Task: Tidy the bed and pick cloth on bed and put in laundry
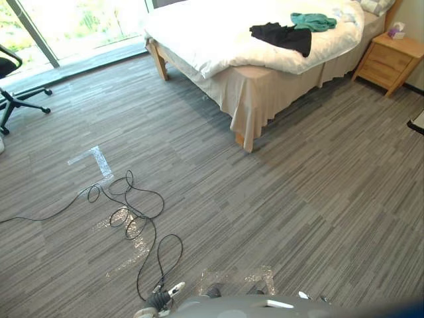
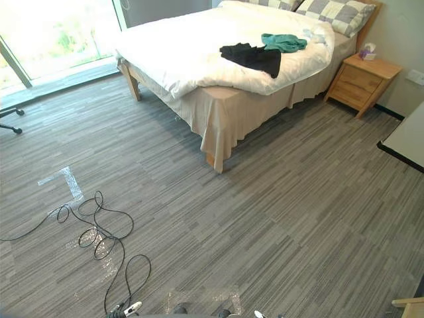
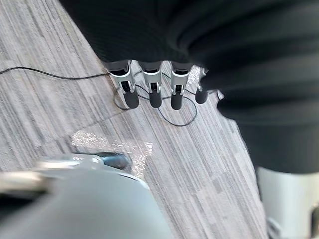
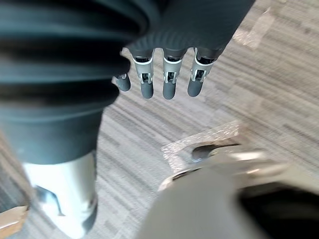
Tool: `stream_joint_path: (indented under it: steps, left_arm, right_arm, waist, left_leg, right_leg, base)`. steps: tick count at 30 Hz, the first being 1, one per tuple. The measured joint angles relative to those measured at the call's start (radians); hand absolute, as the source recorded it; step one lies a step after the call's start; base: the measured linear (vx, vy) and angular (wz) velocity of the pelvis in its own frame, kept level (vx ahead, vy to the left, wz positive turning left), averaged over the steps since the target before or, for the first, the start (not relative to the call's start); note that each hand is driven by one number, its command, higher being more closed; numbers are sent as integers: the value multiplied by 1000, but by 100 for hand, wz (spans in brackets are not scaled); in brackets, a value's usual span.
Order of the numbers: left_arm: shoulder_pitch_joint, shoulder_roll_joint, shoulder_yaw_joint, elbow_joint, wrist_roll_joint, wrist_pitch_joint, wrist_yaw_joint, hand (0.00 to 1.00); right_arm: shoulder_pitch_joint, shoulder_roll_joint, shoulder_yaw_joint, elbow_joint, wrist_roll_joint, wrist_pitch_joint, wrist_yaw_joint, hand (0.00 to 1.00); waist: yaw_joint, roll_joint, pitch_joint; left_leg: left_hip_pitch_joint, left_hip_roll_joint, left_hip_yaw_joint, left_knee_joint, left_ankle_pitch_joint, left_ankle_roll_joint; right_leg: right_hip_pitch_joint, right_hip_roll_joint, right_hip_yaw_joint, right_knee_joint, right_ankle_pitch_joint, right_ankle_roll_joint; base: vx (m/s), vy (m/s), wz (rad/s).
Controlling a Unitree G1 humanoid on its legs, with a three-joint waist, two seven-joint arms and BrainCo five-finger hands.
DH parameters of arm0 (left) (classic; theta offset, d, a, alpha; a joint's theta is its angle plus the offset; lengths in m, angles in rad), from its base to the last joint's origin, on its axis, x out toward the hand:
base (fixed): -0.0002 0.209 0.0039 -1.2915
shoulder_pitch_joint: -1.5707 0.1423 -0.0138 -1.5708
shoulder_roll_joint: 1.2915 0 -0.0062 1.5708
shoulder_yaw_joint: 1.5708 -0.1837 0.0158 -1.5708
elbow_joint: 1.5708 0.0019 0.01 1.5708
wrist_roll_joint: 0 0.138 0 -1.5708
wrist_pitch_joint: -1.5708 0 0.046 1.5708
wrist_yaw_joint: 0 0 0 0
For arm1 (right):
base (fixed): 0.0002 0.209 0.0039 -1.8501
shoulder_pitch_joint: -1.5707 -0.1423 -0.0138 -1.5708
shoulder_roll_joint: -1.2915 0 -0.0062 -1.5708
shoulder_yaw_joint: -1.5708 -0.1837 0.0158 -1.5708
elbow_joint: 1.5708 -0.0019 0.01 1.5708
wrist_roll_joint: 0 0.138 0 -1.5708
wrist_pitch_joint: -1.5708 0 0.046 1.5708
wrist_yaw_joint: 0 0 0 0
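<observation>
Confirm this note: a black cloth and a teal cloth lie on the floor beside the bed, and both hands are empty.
Not quite. The black cloth and teal cloth lie on the bed, not on the floor, as the right eye view shows. The rest holds: the left hand and right hand are empty.

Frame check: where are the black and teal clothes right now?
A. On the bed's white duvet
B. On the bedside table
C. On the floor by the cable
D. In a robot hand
A: the black cloth and the teal cloth lie next to each other on the white duvet, while the left robot hand and the right robot hand are open and hold nothing.
</observation>
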Motion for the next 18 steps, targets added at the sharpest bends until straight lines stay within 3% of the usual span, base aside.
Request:
stream_joint_path:
  steps: [4,10,11,18]
  left_arm:
    - [-31,0,0,0,-2,1,-31,0]
    - [-38,-1,0,0,5,2,-40,0]
    - [-39,-1,0,0,6,5,-40,0]
    - [-49,0,0,0,31,-2,-39,0]
  right_arm:
    - [-39,3,-3,2,0,-10,0,0]
    - [-67,19,-32,0,1,-21,0,0]
    - [-74,23,-34,0,0,-22,0,0]
    - [-102,60,-39,-1,1,-29,-14,0]
  waist:
    - [0,0,22]
    - [3,-1,32]
    - [4,-1,33]
    - [9,-4,49]
  left_leg:
    - [40,2,5,-13,-2,-42]
    - [68,2,27,-36,-1,-45]
    - [69,3,27,-39,-2,-46]
    - [87,3,36,-40,-7,-54]
  right_leg:
    - [48,0,-17,-27,13,22]
    - [68,2,-17,-39,8,37]
    - [68,2,-17,-41,5,56]
    - [86,1,-16,-48,6,55]
  base:
    - [87,2,3]
    - [16,-5,-3]
    - [0,0,0]
    - [-44,-13,-2]
